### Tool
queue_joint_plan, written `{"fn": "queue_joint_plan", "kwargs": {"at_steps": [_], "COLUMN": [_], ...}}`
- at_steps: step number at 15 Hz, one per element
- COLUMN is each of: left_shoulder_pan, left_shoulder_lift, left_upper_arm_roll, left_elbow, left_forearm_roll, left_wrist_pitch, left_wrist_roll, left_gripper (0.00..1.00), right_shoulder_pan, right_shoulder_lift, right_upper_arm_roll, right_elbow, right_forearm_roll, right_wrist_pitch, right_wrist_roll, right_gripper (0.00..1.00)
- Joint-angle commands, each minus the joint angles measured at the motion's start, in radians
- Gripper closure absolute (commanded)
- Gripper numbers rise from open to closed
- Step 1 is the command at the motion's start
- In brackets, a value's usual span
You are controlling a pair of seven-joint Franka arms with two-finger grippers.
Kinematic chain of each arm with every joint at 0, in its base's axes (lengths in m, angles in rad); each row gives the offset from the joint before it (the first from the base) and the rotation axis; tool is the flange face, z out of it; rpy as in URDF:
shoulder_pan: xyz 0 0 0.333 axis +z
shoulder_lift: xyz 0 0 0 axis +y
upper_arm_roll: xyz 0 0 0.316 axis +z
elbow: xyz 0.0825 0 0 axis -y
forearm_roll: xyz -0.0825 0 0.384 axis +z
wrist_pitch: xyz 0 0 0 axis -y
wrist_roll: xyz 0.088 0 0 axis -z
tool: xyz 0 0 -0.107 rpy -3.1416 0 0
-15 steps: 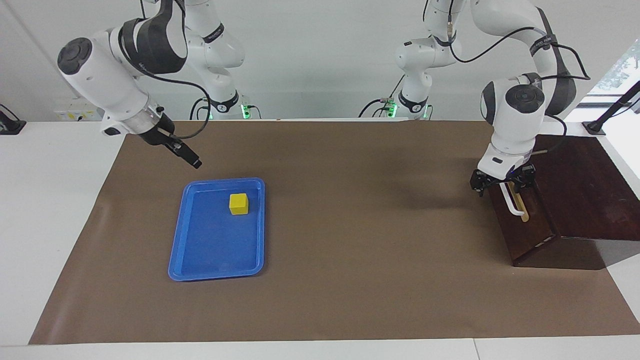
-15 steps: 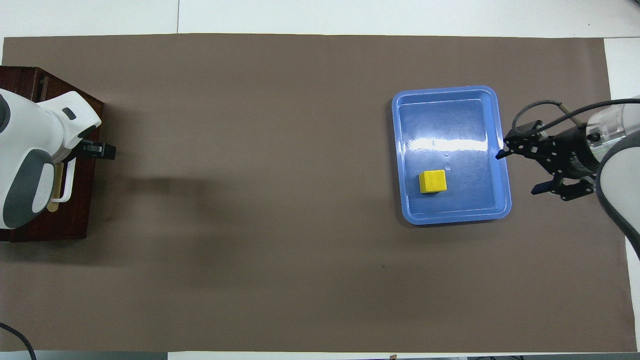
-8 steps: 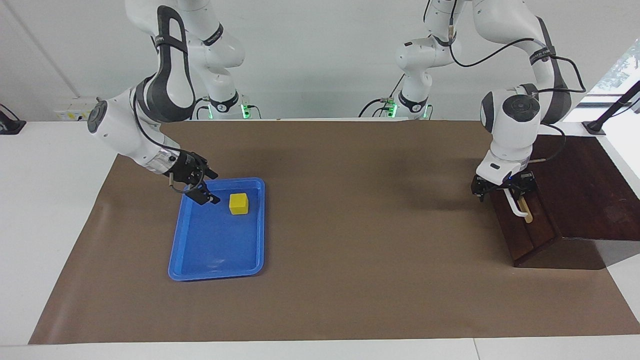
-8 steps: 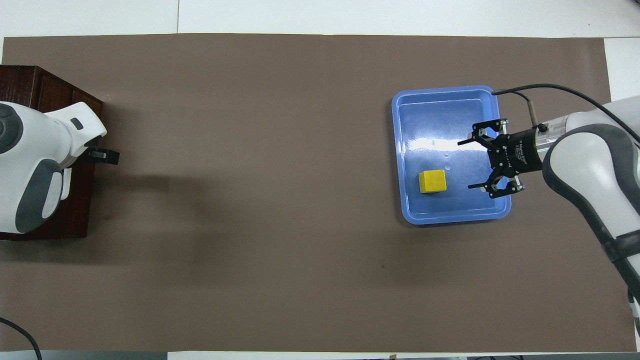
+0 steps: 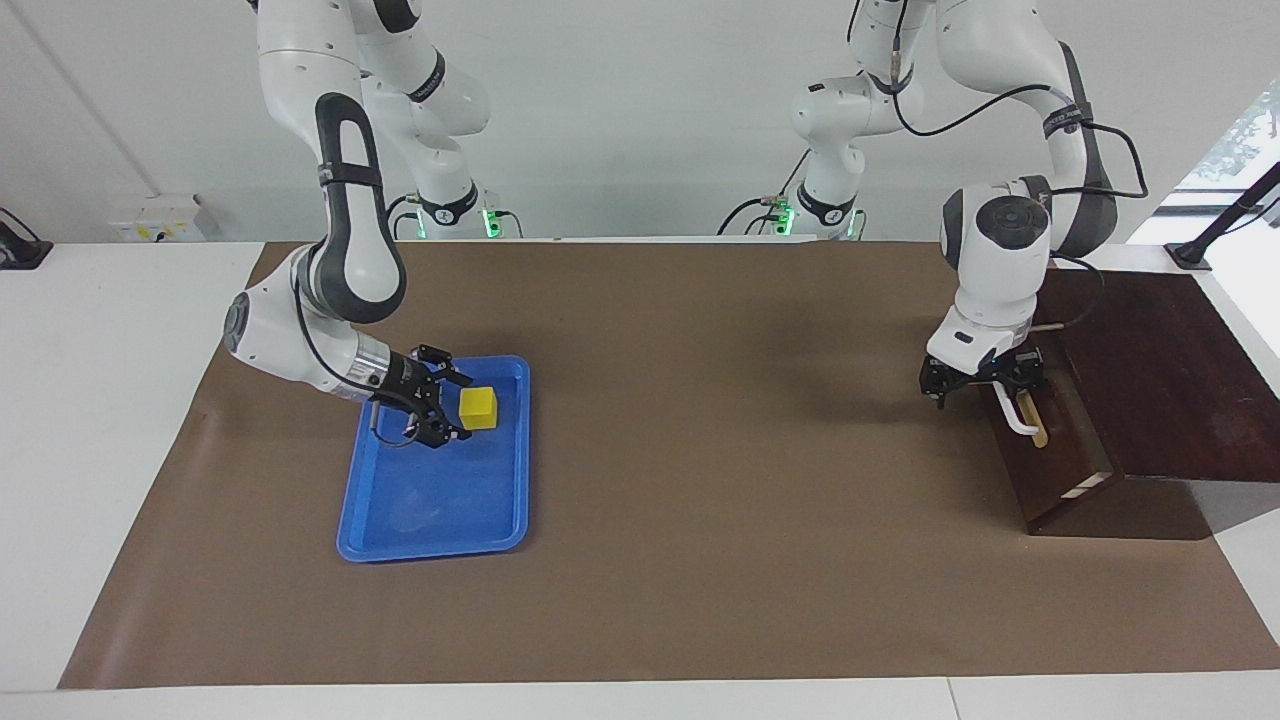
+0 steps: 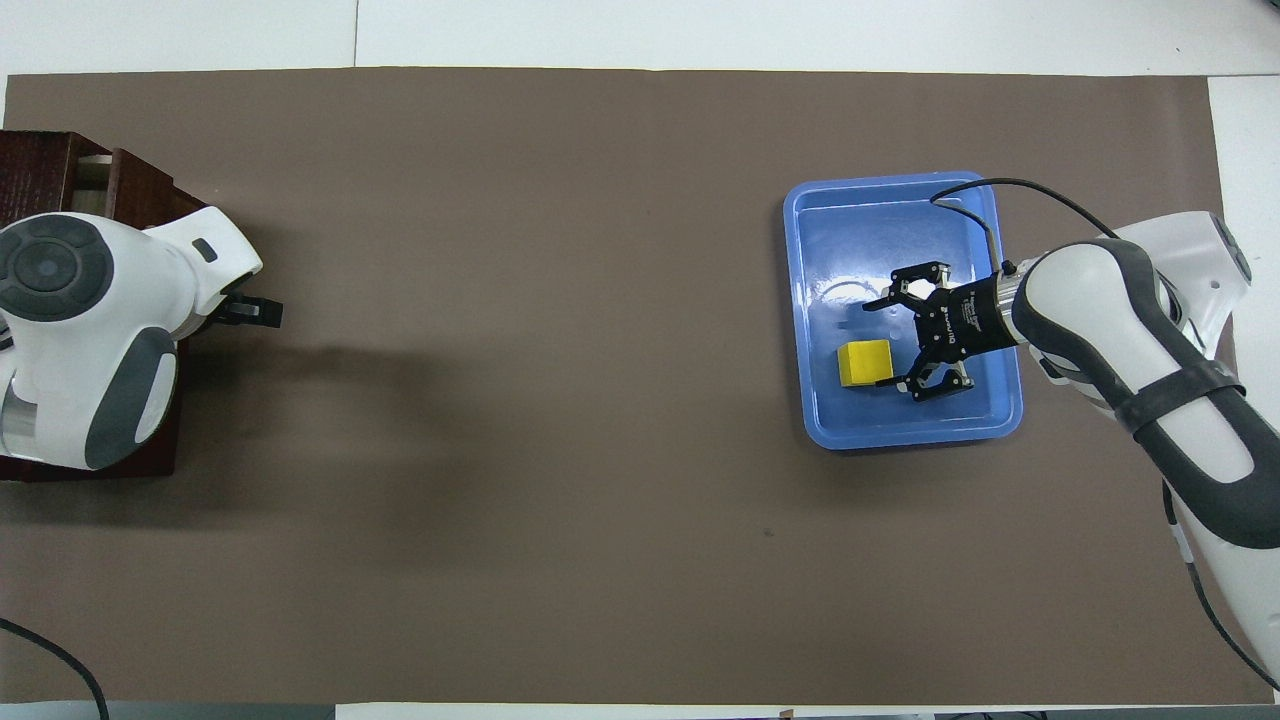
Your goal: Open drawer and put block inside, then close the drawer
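Right end effector [image 5: 447, 406] spread open beside block [image 5: 478, 407]; left end effector [image 5: 982, 384] grips drawer [image 5: 1050, 440] handle [image 5: 1010, 412].

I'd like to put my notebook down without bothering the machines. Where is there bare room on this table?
The brown mat lies bare between the blue tray and the drawer. It is crowded at the tray, where the right gripper reaches the block, and at the drawer, where the left gripper is.

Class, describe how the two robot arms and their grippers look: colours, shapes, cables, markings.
Both arms are glossy white rounded segments with dark grey joint bands and round grey caps. Black cables loop along each. The left gripper and right gripper are black, skeletal, two-fingered. Green lights glow at both bases.
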Motion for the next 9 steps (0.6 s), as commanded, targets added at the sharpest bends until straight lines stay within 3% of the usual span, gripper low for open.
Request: {"fn": "queue_joint_plan", "kwargs": {"at_steps": [1,4,9], "left_shoulder_pan": [-0.107,-0.171,-0.192], "left_shoulder_lift": [0.003,0.004,0.003], "left_upper_arm_roll": [0.004,0.005,0.004], "left_elbow": [0.001,0.027,0.029], "left_forearm_roll": [0.009,-0.043,-0.048], "left_wrist_pitch": [-0.027,-0.076,-0.090], "left_wrist_roll": [-0.141,-0.191,-0.215], "left_gripper": [0.00,0.00,0.00], "right_shoulder_pan": [-0.004,-0.003,-0.009], "right_shoulder_lift": [0.006,0.009,0.006], "right_upper_arm_roll": [0.005,0.005,0.004], "right_elbow": [0.017,0.009,-0.006], "right_forearm_roll": [0.019,0.019,0.019], "right_wrist_pitch": [-0.020,-0.015,-0.011], "right_wrist_roll": [0.014,0.000,-0.031], "right_gripper": [0.00,0.00,0.00]}}
